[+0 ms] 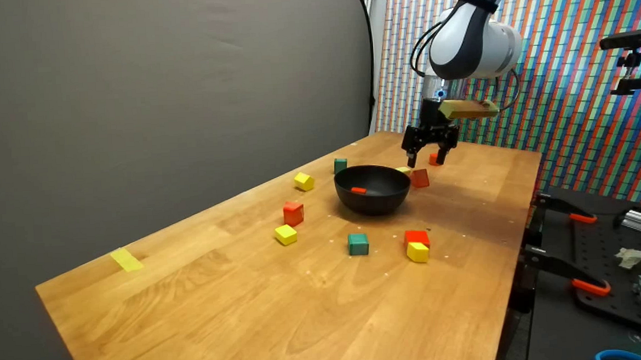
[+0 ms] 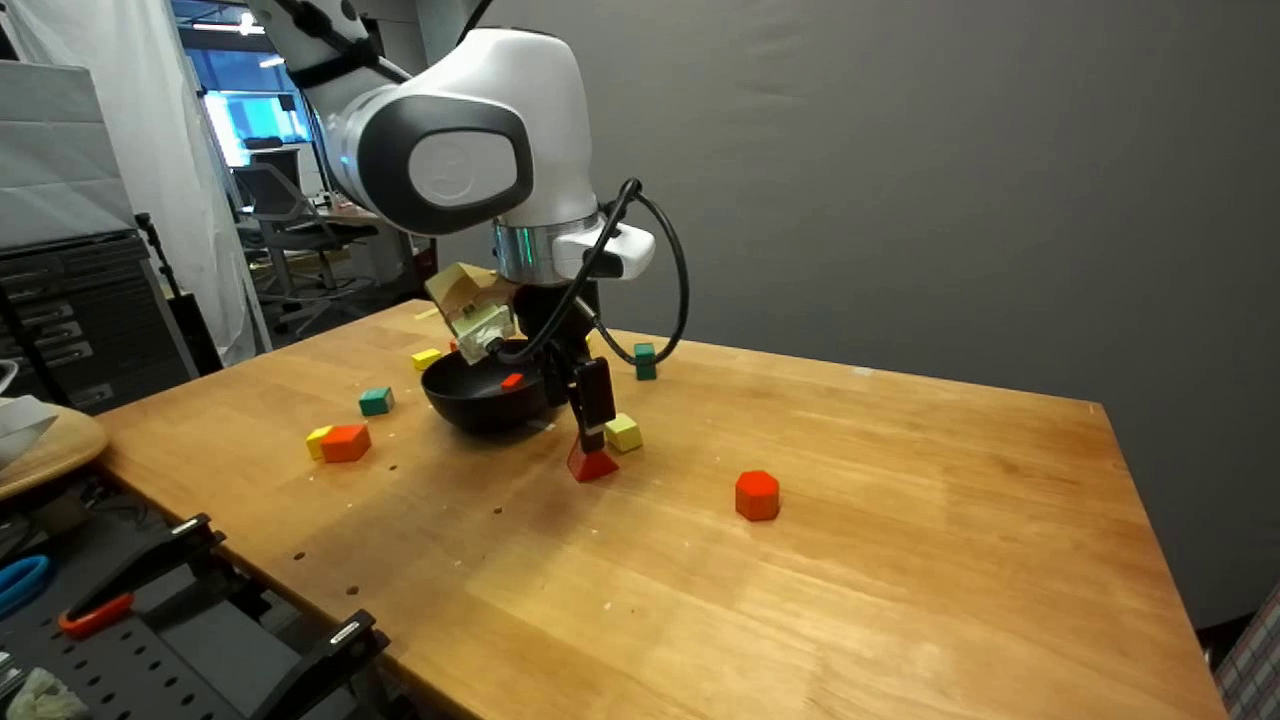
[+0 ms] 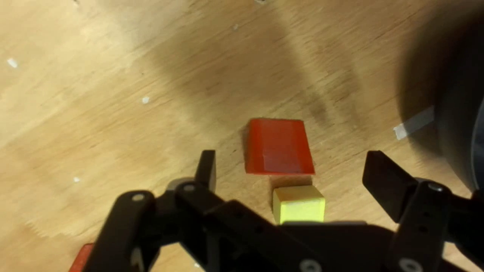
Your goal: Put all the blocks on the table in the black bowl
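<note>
In an exterior view, ten blocks [image 1: 293, 214] lie on the worktop [image 1: 206, 306]: four red, four yellow, two green. One more red block [image 1: 359, 190] lies inside the one bowl [image 1: 374, 204], right of centre; the bowl is black, round and upright, its mouth facing up. The fingers [image 1: 411, 148], upper right, point down, spread apart.

In an exterior view, a six-sided red block [image 2: 757, 497] stands right of centre, well apart from the rest; near the middle a green block [image 2: 645, 364] stands taller than wide, its long axis vertical.

In the wrist view, a sloping-sided red block [image 3: 281, 147] lies mid-frame, its broad edge toward the bottom, a yellow block [image 3: 300, 207] just below. The fingers stand wide apart; the bowl is cut off at right.
</note>
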`<state>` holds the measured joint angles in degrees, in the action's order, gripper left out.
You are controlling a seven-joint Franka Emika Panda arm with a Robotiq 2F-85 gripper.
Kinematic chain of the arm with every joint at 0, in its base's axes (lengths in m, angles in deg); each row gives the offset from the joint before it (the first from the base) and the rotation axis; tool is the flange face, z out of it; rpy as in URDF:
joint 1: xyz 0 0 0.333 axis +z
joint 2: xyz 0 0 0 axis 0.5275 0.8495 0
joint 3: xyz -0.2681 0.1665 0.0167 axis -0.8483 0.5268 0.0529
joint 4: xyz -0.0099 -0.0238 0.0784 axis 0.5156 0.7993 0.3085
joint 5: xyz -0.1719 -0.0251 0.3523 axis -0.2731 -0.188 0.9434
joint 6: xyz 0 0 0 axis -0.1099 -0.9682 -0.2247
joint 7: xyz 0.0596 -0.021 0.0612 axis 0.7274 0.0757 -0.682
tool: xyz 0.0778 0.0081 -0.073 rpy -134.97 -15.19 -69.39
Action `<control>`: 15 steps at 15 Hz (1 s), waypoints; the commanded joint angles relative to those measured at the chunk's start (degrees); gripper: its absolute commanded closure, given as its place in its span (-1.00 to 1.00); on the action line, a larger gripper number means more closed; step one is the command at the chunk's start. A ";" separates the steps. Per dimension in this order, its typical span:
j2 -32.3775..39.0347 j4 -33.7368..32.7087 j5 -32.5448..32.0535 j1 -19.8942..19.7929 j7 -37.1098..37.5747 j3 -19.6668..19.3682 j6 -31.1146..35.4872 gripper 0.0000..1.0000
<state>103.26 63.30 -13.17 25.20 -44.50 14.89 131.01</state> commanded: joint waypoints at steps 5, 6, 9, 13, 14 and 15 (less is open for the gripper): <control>6.97 -5.66 3.80 0.25 1.89 1.64 0.31 -1.00; 7.81 -5.91 2.74 0.83 2.29 0.80 0.88 -1.00; 10.03 -6.94 1.33 1.11 1.94 -0.07 2.08 -0.50; 9.74 -7.07 1.96 0.32 1.19 1.03 1.50 -0.02; 8.27 -6.17 1.56 0.73 1.42 0.74 0.54 0.14; 6.69 -5.24 0.94 1.29 1.75 0.34 -0.85 0.28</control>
<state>112.87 57.01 -10.73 25.25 -43.74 15.71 132.34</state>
